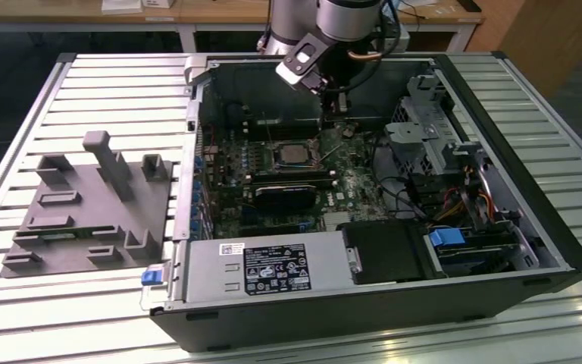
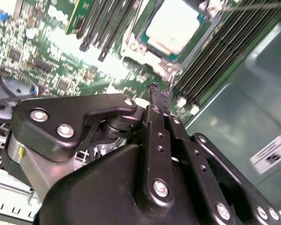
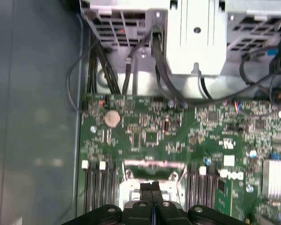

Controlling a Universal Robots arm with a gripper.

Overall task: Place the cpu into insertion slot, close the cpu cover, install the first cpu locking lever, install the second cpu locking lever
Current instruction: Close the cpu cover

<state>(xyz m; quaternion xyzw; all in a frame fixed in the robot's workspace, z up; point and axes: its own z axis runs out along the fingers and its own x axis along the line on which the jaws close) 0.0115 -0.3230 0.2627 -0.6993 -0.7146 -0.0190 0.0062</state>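
Nearest in the exterior view, the dark computer case lay open on the slatted metal tabletop. Along its near wall sat the silver power supply, which carried a black label and a small white label. The print on both was too small to read. A blue tab stuck out at the supply's corner toward the exterior view's left. On that side a grey moulded fixture rested on the tabletop, apart from the case.

Further in, the green motherboard held a black heatsink block. Just beyond the block, the cpu lay flat in the insertion slot, pale metal top upward and framed in silvery metal. Whether the cpu cover was latched down I could not tell.

Past the slot, toward the far wall, the hand hung over the board. In both wrist views its fingers were pressed together, with nothing visible between them. In the second wrist view a white sticker sat on the grey case wall, its print blurred.

Farthest back stood wooden desks.
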